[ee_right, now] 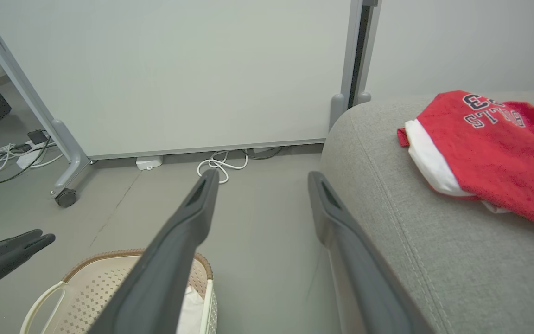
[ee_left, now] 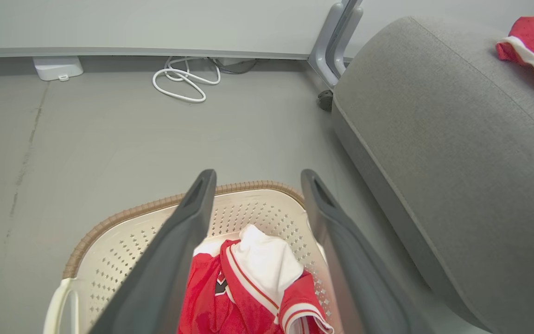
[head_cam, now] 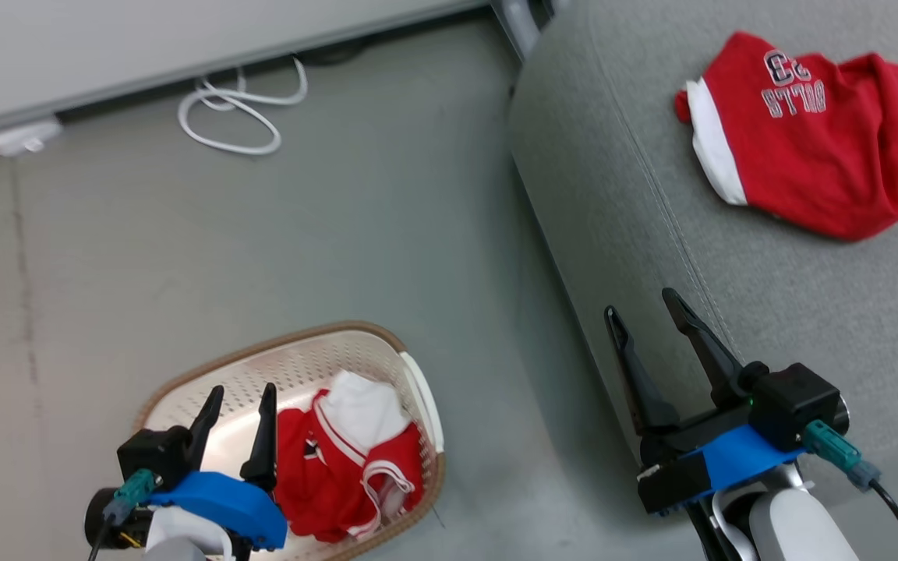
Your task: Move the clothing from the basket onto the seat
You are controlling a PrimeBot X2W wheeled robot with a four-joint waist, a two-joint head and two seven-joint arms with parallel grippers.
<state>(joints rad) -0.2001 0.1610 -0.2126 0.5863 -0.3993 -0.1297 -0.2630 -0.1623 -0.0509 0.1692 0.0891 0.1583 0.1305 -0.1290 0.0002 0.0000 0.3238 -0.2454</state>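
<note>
— Clothing, where?
— One piece in the basket at seven o'clock; a jersey on the seat at two.
— Grippers?
— Your left gripper hovers spread over the basket, likely to pick; right gripper spread, empty.

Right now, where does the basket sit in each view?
Head view: basket at lower left, partly behind the left gripper.
Left wrist view: basket at bottom centre, behind that gripper's open jaws.
Right wrist view: basket in the bottom left corner, partly behind one jaw.
Shared landmark: the coiled white cable beyond the basket.
</note>
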